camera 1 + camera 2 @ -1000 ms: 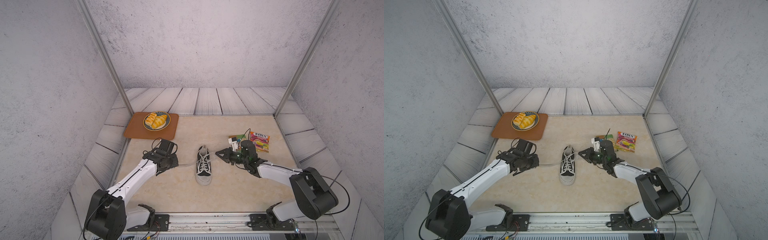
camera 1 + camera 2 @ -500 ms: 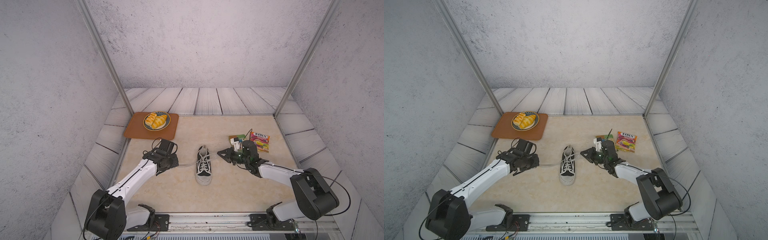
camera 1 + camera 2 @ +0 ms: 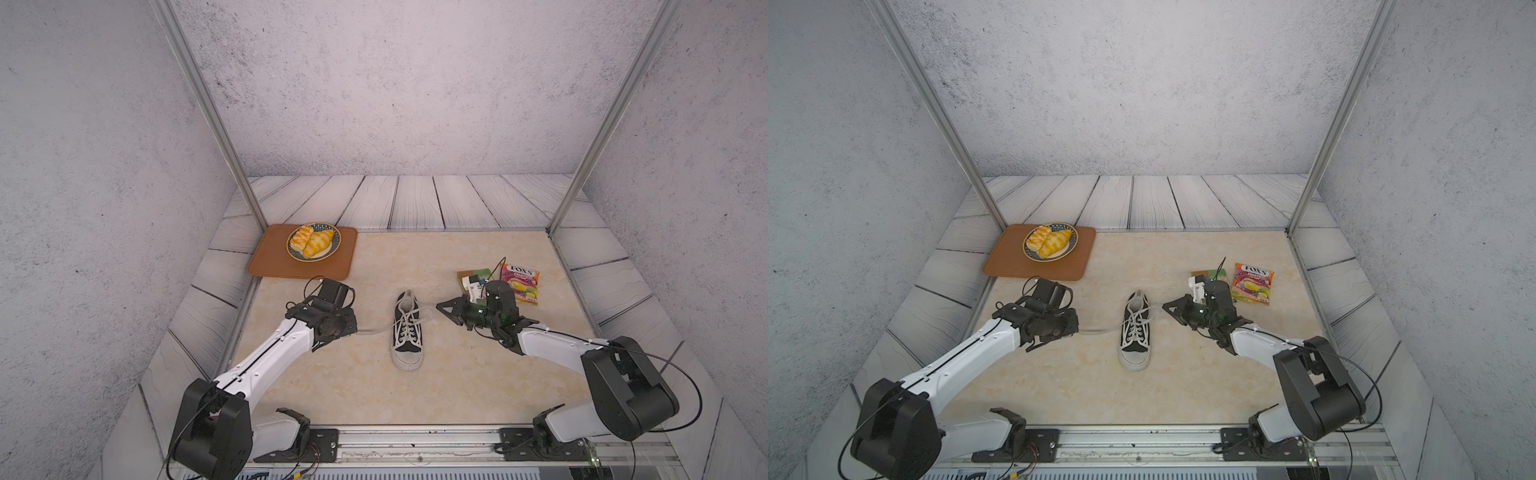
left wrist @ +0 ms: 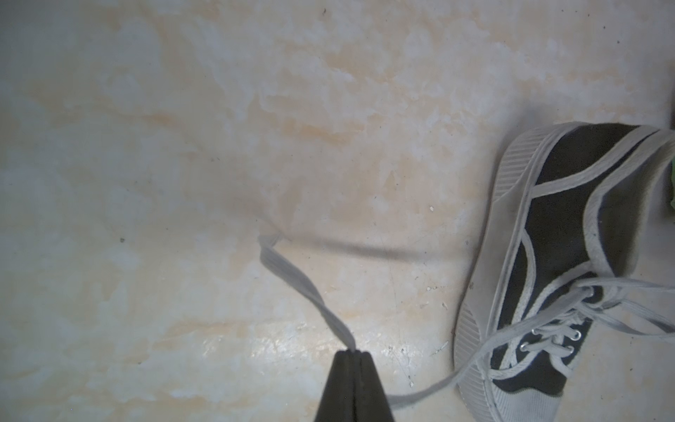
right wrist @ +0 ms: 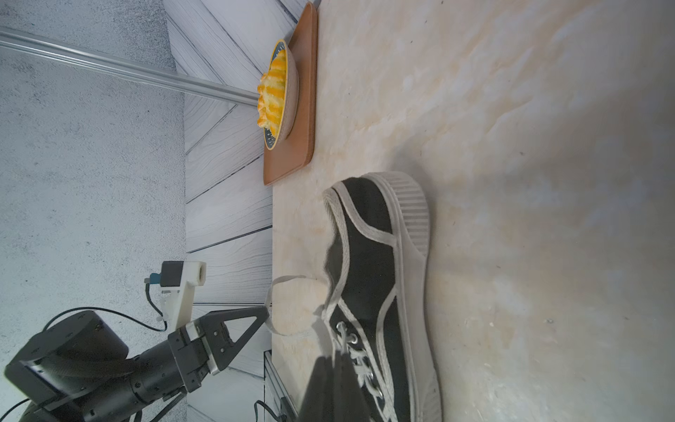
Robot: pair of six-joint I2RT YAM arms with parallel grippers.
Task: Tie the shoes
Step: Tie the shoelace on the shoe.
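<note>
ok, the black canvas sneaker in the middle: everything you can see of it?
Black canvas low-top sneaker, white ribbed rubber sole and toe cap, white trim, silvery eyelets. It sits upright on the beige marbled tabletop, toe toward the arm bases, no bow tied. Its flat white laces are drawn out sideways: the left gripper is shut on one strand, the right gripper on the other. Nothing else touches it.
</note>
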